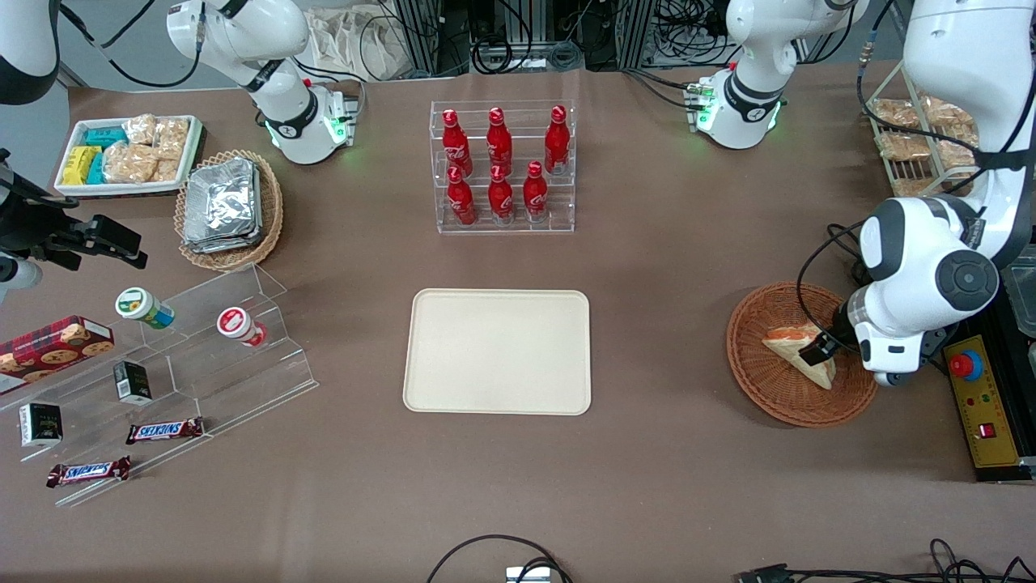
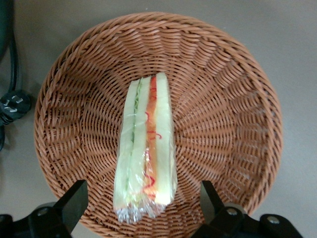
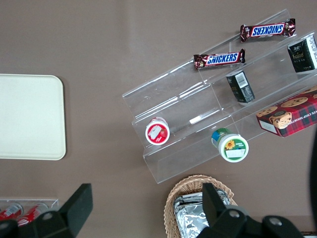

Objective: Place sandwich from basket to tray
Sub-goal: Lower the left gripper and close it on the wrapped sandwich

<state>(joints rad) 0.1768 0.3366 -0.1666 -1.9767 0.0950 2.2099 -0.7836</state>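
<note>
Brown cloth covers the worktop (image 1: 647, 267), its corner toward the parked arm's end crowded with a clear stepped stand (image 1: 186, 356) of snacks that runs off the frame's edge. Near the middle, toward the front camera, lies the tray (image 1: 498, 352), bare, with open cloth on every side. Farther from the camera stands a rack of red bottles (image 1: 503, 166), well apart from the tray. Toward the working arm's end sits the basket (image 1: 797, 356), close to the worktop's edge and a yellow control box (image 1: 979, 405). The sandwich (image 2: 146, 153) lies in the basket's middle, wrapped in clear film, partly masked in the front view by the arm. The gripper (image 2: 143, 201) hangs just above it, fingers (image 2: 74, 198) spread wide to either side, not touching the bread. Finger bases are cut off in the wrist view.
</note>
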